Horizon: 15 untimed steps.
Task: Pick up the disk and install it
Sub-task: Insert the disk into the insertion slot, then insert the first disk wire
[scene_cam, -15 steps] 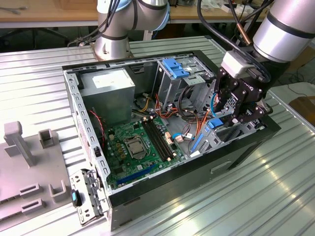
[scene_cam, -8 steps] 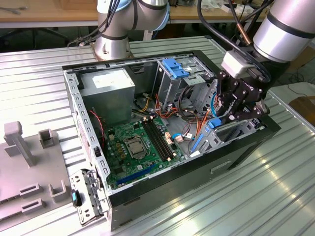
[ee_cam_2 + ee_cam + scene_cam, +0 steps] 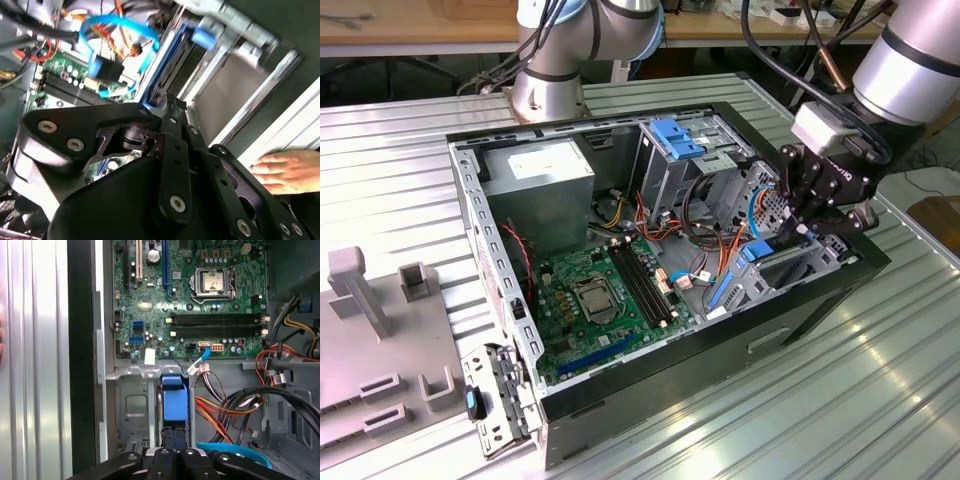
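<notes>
The disk [image 3: 753,252] stands on edge in the drive cage at the front corner of the open computer case, on the exterior view's right. Its bright blue carrier [image 3: 175,402] shows end-on between silver cage walls in the first wrist view. In the second wrist view its blue rail [image 3: 162,70] runs along a dark slab. My gripper [image 3: 798,235] reaches down into the cage from above. Its black fingers [image 3: 172,125] are closed together on the disk's near end, and the gripper [image 3: 172,452] sits directly over that end.
Orange, red and blue cables [image 3: 720,245] crowd beside the cage. The motherboard [image 3: 600,300] and power supply [image 3: 540,170] fill the case. A light-blue latch plate [image 3: 675,135] sits on the rear bay. A person's hand [image 3: 285,170] rests on the table beside the case. A grey fixture [image 3: 380,300] stands at the exterior view's left.
</notes>
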Motion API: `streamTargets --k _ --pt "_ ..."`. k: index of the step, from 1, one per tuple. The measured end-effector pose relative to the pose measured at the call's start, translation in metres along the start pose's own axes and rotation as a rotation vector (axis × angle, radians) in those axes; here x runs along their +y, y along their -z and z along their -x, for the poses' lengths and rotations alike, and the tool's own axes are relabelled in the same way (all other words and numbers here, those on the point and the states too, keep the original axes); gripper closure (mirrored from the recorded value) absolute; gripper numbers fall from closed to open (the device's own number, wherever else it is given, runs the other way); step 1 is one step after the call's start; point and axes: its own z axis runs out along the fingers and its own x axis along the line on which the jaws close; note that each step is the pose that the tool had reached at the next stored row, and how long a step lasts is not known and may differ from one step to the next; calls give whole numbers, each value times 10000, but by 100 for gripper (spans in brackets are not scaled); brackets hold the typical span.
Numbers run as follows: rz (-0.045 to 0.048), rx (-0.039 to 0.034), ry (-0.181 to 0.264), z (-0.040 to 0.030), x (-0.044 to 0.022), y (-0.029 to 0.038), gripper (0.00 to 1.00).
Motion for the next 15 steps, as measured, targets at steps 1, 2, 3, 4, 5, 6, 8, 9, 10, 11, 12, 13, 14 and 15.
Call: streamTargets --k 1,2,3,4,5,6,8,9,10,11,12,13,14,15 --pt "0 0 -2 0 0 0 89" --pt "0 1 -2 0 -1 1 89" --pt "0 3 -1 0 -3 1 89" --pt "0 2 -1 0 -4 1 89" --pt "0 1 -1 0 -5 1 89" --pt "0 1 -1 0 -7 1 89" --pt "0 1 -1 0 -9 0 89" --pt "0 0 0 0 -10 0 89" --pt "0 1 -1 0 -12 1 89" --pt "0 2 0 0 -13 1 89" --pt "0 1 -1 0 -14 0 89" --pt "0 1 -1 0 -15 0 89" --pt "0 4 0 -1 -17 12 89" --pt "0 1 -1 0 -17 38 89"
